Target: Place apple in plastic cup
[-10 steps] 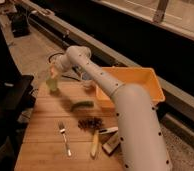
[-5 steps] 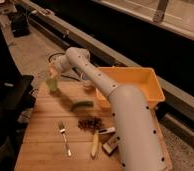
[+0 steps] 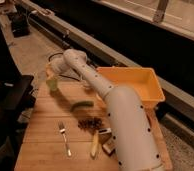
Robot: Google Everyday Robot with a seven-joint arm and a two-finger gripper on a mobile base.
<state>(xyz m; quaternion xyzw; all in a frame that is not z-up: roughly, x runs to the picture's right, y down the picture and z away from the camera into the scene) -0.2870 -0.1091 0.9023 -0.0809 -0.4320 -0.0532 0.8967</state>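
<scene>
The light-green plastic cup [image 3: 52, 84] stands upright at the far left corner of the wooden table [image 3: 42, 152]. My white arm reaches across the table from the lower right. Its gripper [image 3: 52, 71] hangs right above the cup's mouth, close to the rim. A small yellowish patch shows at the gripper, but I cannot tell whether it is the apple. No apple shows anywhere else on the table.
A long green vegetable [image 3: 82, 105] lies mid-table, with a dark reddish cluster [image 3: 90, 122] in front of it. A fork [image 3: 65, 138], a yellow stick [image 3: 95, 147] and a brown block [image 3: 109, 147] lie nearer. A yellow bin [image 3: 135, 85] sits at the right.
The arm's elbow has shifted slightly left and the gripper has sunk a little towards the cup. The things on the table have not moved.
</scene>
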